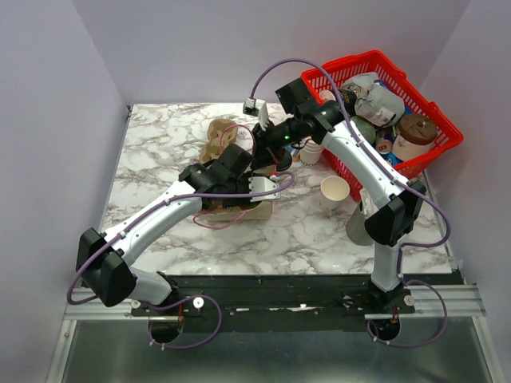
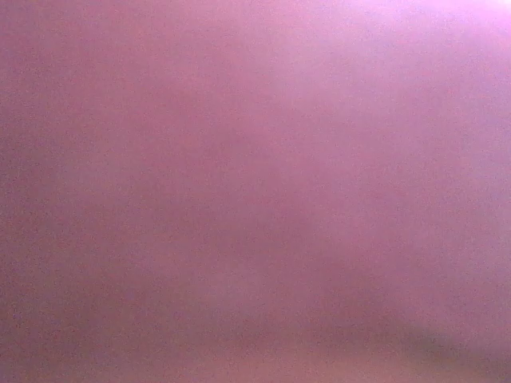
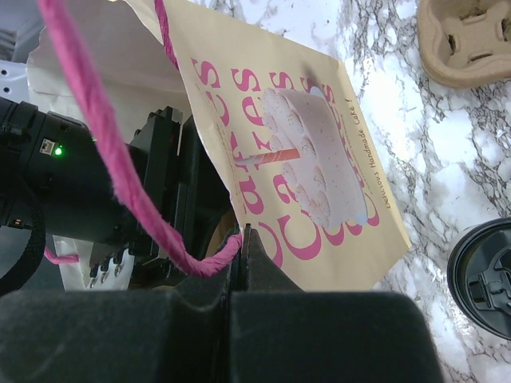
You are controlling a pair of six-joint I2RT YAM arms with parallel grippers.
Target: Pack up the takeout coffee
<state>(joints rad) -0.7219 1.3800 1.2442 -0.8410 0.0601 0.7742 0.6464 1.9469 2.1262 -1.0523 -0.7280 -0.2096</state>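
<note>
Pinching the pink handle (image 3: 120, 152) of the paper bag (image 3: 319, 159), your right end effector (image 3: 239, 239) has its jaws closed tight on the cord. Left end effector (image 1: 255, 183): at the bag mouth, its wrist view a purple blur, so you cannot tell its opening. Takeout coffee (image 3: 485, 275): on the bench (image 3: 415, 120), near the bag's corner, with a strip of marble between. Red basket (image 1: 343, 64): crowds the right rear edge. Bare marble shows front left.
</note>
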